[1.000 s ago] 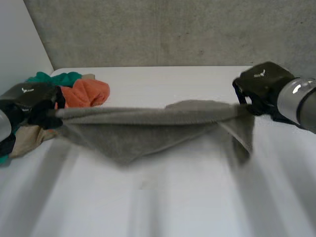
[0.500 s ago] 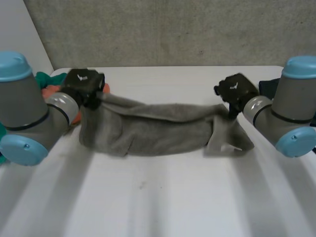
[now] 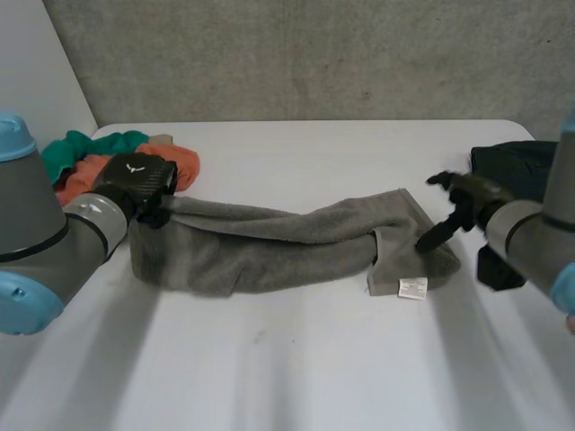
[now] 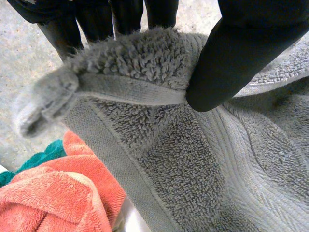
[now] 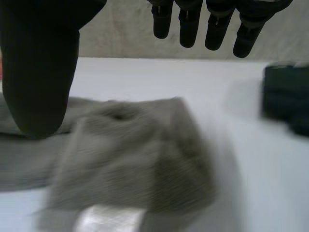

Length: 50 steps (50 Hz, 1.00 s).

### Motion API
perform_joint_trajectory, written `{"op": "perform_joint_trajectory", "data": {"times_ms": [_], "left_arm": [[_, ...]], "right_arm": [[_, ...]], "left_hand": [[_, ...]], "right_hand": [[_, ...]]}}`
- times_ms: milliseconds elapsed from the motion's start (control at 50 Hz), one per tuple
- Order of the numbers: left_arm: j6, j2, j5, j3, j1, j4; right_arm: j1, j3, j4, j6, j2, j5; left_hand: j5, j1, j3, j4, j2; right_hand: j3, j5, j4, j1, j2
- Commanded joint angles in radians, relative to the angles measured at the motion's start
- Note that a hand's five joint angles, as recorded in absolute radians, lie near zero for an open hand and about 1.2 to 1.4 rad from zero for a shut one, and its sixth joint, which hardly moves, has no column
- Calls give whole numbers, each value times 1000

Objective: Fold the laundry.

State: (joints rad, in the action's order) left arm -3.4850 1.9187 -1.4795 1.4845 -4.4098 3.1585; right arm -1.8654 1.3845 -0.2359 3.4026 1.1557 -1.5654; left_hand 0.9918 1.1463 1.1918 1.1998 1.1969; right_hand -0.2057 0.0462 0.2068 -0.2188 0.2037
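Note:
A grey towel [image 3: 269,242] lies in a long bunch across the white table [image 3: 296,368], a white label [image 3: 413,287] at its right end. My left hand [image 3: 135,184] pinches the towel's left corner; in the left wrist view the thumb [image 4: 241,53] presses the hem of the grey towel [image 4: 159,145] against the fingers. My right hand [image 3: 454,211] hovers just off the towel's right end, fingers straight and apart. In the right wrist view its fingers [image 5: 217,24] and thumb [image 5: 38,63] stand spread above the towel's end [image 5: 135,154] without touching it.
An orange cloth [image 3: 162,166] and a teal cloth [image 3: 90,144] lie heaped at the table's back left, behind my left hand. A dark folded cloth [image 3: 512,166] sits at the back right near the table's edge. A grey wall rises behind.
My right hand has let go of the towel's right corner and drawn back to the right. The towel has dropped from its taut stretch onto the table. My left hand keeps its pinch.

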Motion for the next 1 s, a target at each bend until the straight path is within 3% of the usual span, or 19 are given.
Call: {"op": "perform_joint_trajectory", "data": {"times_ms": [20,220,340,420,440,500,560,620,640,720,800,860,1000], "left_arm": [[4,-17,4,26,-5,15],[23,-30,10,46,-26,12],[24,-30,13,56,-33,14],[27,-35,8,54,-37,12],[30,-40,8,54,-40,11],[37,-56,4,51,-51,5],[61,-93,-2,48,-77,-18],[86,-138,5,48,-103,-51],[90,-154,10,51,-114,-73],[87,-165,39,69,-123,-144],[40,-136,70,92,-117,-204],[-6,-89,84,94,-114,-215],[-94,80,81,-59,-99,-57]], "right_arm": [[-107,-2,47,147,-85,-25],[-166,-189,127,181,-332,-309],[-178,-265,129,178,-409,-332],[-167,-265,145,176,-403,-343],[-156,-260,150,173,-381,-346],[-132,-245,152,162,-321,-340],[-63,-203,153,86,-197,-289],[14,-179,155,-92,-85,-138],[41,-171,139,-206,-49,-51],[97,-153,-12,-519,24,166],[127,-148,-176,-722,38,202],[130,-143,-236,-789,30,200],[106,-192,-114,-902,-85,228]], "left_hand": [[230,250,204,196,199],[230,250,204,196,199],[230,250,204,196,199],[230,250,204,196,199],[230,250,204,196,199],[230,250,204,196,199],[230,250,204,196,199],[230,250,204,196,199],[230,250,204,196,199],[230,250,204,196,199],[230,250,204,196,199],[230,250,204,196,199],[230,250,204,196,199]], "right_hand": [[31,-46,-32,44,-29],[-145,130,144,-132,147],[-408,393,407,-395,411],[-1106,1091,1105,-1093,1108],[-1190,1175,1189,-1177,1192],[-1191,1176,1189,-1178,1193],[-1191,1176,1189,-1178,1193],[-1191,1176,1189,-1178,1193],[-1191,1176,1189,-1178,1193],[-1191,1176,1189,-1178,1193],[-1191,1176,1189,-1178,1193],[-1191,1176,1189,-1178,1193],[-1191,1176,1189,-1178,1193]]}}
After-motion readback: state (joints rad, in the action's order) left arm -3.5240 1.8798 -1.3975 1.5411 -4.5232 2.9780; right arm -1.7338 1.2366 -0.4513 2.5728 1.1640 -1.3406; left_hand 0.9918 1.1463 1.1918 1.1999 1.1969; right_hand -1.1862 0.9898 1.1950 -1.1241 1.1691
